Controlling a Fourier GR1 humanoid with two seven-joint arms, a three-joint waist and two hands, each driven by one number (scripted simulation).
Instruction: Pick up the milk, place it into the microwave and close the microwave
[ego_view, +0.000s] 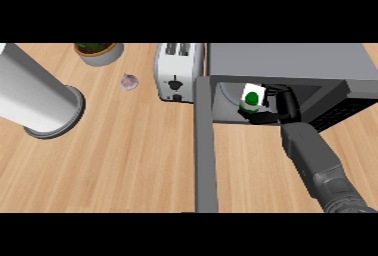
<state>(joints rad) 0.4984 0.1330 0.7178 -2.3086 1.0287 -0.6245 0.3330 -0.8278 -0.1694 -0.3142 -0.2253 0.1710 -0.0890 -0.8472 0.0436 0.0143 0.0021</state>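
While the microwave (295, 60) stands at the far right of the bench (125, 165), its door (206, 160) hangs fully open, swung out towards the near edge on the left side of the cavity. The right hand (284, 107) is inside that cavity, with the grey forearm (314, 160) running in from the lower right. The hand is grasping the milk (252, 94): black fingers curl round the carton's right side and the thumb wraps beneath it. The milk, a white carton bearing a green round mark, sits within the microwave opening, towards its left half. Whether its base touches the cavity floor cannot be told from here.

Just left of the microwave stands a white toaster (177, 70), close beside the door hinge. A garlic bulb (130, 82) lies near the toaster's left. A potted plant (100, 52) sits at the far edge, beyond the garlic. A large pale cylinder (33, 90) occupies the left end of the bench, well apart from the microwave.
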